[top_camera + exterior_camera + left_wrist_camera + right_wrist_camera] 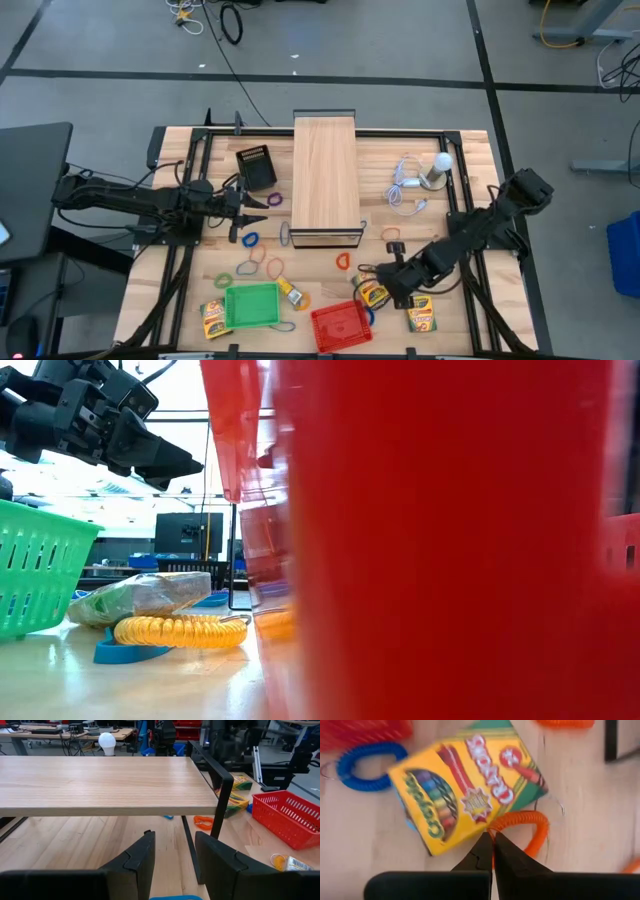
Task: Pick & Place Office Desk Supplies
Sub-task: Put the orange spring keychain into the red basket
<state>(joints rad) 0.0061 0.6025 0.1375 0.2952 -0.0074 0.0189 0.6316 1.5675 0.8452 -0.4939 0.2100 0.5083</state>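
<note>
My right gripper [374, 272] [492, 840] is shut low over the table's near right part. Its tips stand at the edge of a yellow-and-green crayon box [465, 785] [372, 293], over one end of an orange loop [525, 822]. A blue loop [367, 765] lies beside the box. My left gripper [240, 208] [172, 855] is open and raised at the table's left, pointing at the long wooden box [100, 782]. Loose coloured loops [262, 265] lie between the arms. Two more crayon boxes [213, 318] [421, 314] lie flat near the baskets. My right gripper comes from above with shut fingertips [482, 847] over the orange loop's end [502, 822] beside the crayon box. I cannot tell whether they touch the loop or the box.
A green basket [252, 305] and a red basket [340, 322] sit at the near edge. The long wooden box [325, 180] fills the table's middle. A white bulb with its cable [441, 163] stands far right. A black basket [256, 167] lies far left.
</note>
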